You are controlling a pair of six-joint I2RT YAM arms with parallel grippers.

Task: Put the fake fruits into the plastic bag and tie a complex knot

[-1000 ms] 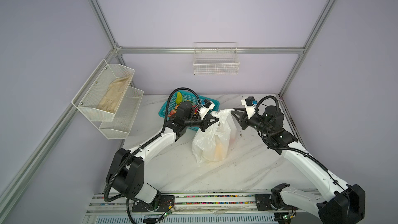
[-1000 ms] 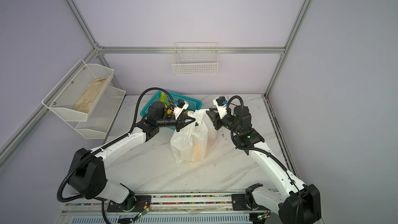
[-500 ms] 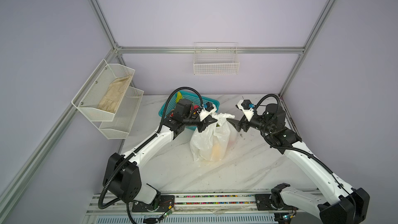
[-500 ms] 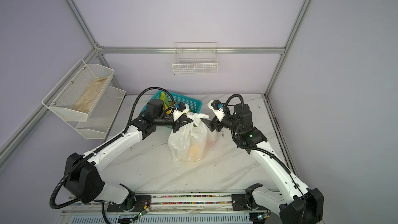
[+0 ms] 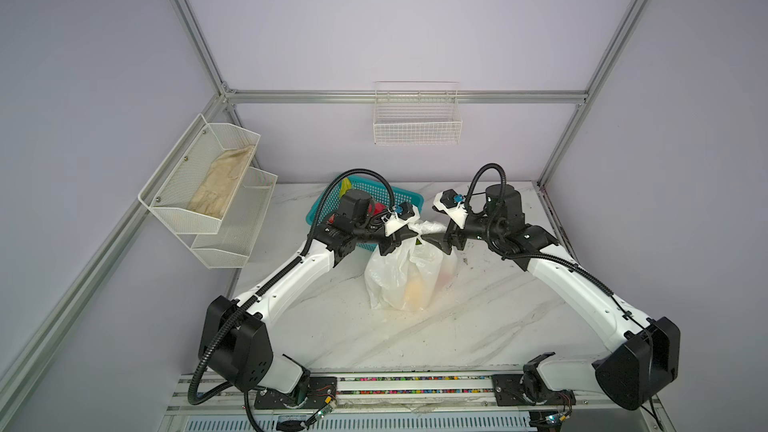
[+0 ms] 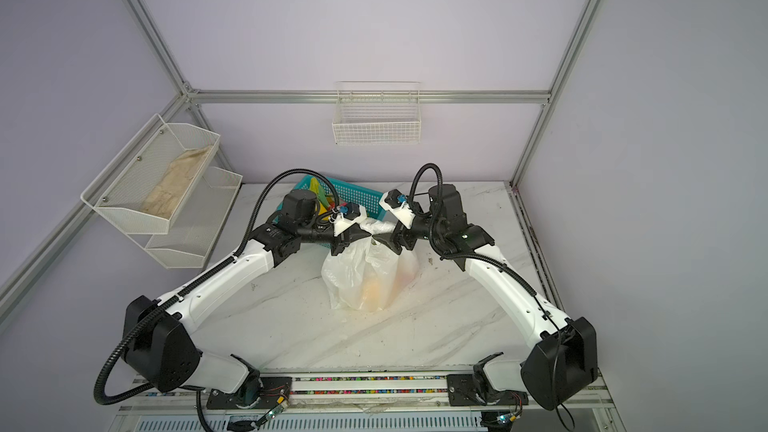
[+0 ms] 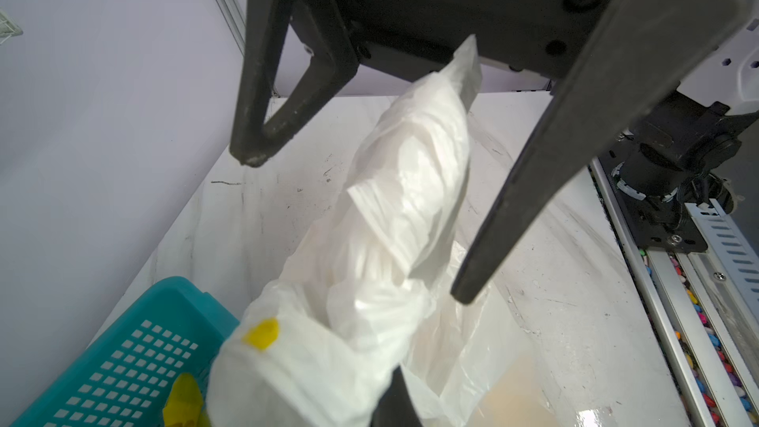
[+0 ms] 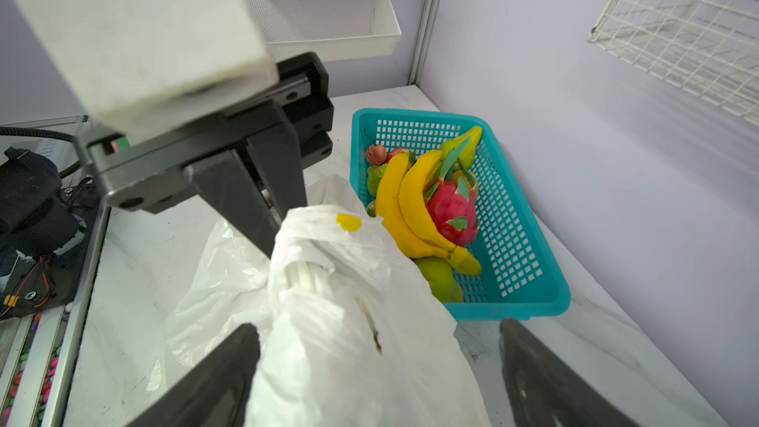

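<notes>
Pinching the twisted handle strand (image 7: pixel 406 199) of the thin white translucent plastic bag (image 5: pixel 399 280) with the left hand (image 8: pixel 273 240), propping it upright on the marble tabletop (image 5: pixel 478 326) beside the teal mesh basket (image 8: pixel 525 277); straddling that strand with the right hand (image 7: pixel 355 230) spread wide, probably regrasping for knotting.

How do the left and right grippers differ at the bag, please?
The left gripper is shut, pinching the twisted neck of the bag; the right gripper is open, jaws spread either side of it. The left gripper sits on the basket side; the right gripper on the opposite side. Both meet at the bag's top.
</notes>
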